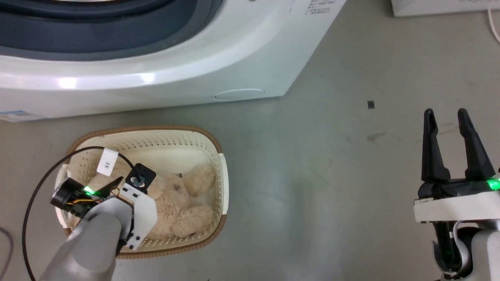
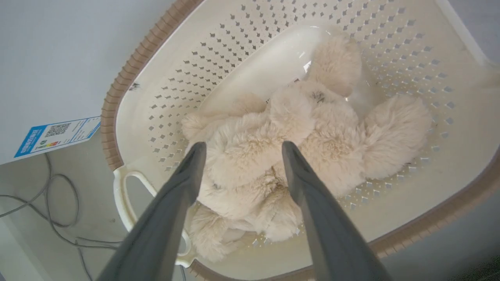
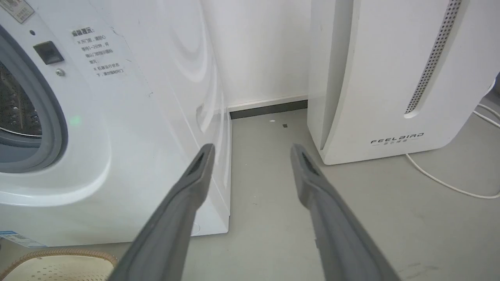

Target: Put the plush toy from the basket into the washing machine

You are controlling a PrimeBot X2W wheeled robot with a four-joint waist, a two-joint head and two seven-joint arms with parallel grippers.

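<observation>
Here's the left gripper (image 2: 243, 146) above the basket (image 1: 156, 134), jaws spread wide over the plush toy (image 2: 281, 148). The tips are still above the fur of its body. The toy (image 1: 183, 203) lies sprawled on the basket's bottom, shaggy beige limbs splayed out. One limb reaches toward the white handle (image 2: 125, 195) at the basket's end, and another rests against the perforated wall on the far side.

The basket (image 2: 117, 89) stands on the grey floor (image 1: 312, 175), just in front of the washing machine (image 1: 156, 78), close to its lower front edge.

Over on the other side, the right gripper (image 1: 446, 115) hangs above bare floor, well apart from the basket, with its jaws wide and nothing between them. From the right wrist, that gripper (image 3: 253, 148) points at the gap between the washing machine (image 3: 136, 117) and a white FEELBIRD appliance (image 3: 390, 78). The washer's grey gasket (image 3: 58, 128) and steel drum show at that view's left edge. A white cable (image 3: 441, 181) trails across the floor beside the appliance.
</observation>
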